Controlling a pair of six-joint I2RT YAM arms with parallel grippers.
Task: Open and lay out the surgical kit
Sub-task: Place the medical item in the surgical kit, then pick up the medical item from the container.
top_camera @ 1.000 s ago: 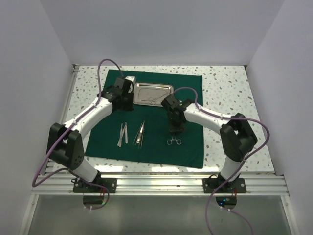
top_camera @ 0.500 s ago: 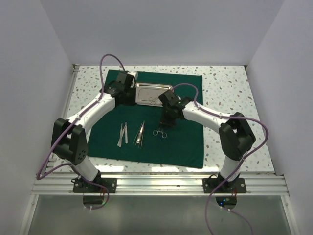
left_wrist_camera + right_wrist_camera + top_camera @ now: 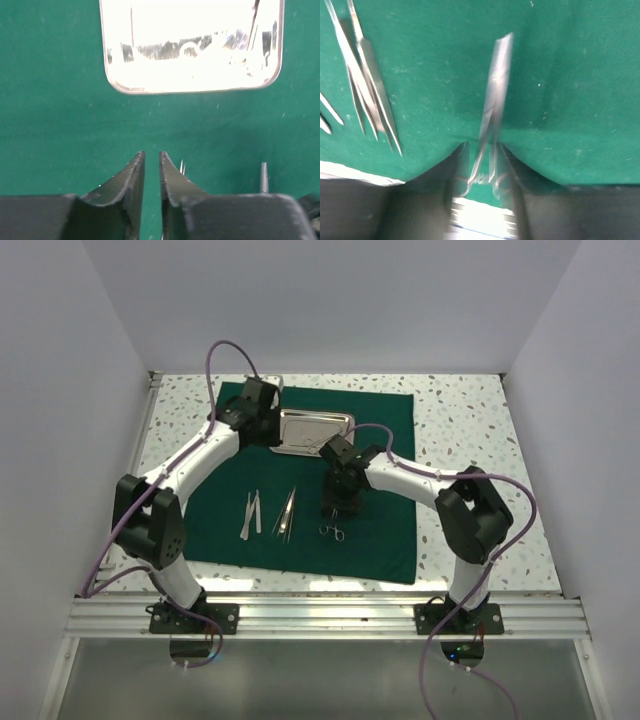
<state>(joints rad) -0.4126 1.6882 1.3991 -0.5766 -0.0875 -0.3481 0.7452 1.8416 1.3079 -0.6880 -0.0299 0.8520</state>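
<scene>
Fingers [image 3: 131, 182] of the left gripper [image 3: 151, 156] are drawn almost together, leaving a thin slit with nothing in it. They hang over the dark green cloth [image 3: 55, 125], with the steel tray [image 3: 192, 92] at their 12 o'clock. The tray is a shiny rounded rectangle, and glare turns it white in this wrist view.

From above, the cloth lies spread flat. The tray sits at its 12 o'clock edge, with the left gripper at the tray's 9 o'clock end. Two sets of thin silver tweezers [image 3: 248, 515] lie side by side at 8 o'clock of the cloth's centre. Just at their 3 o'clock the right gripper [image 3: 338, 506] is opening over a ring-handled clamp [image 3: 332, 531].

The table [image 3: 460, 410] is white and speckled, the walls [image 3: 330, 300] are plain white, and a metal rail [image 3: 330, 615] runs along the near edge.

Only the right wrist view shows this up close: the clamp's rings sit between the fingers [image 3: 461, 165] and its blades point to 12 o'clock. The view is too blurred to tell whether it touches the cloth.
</scene>
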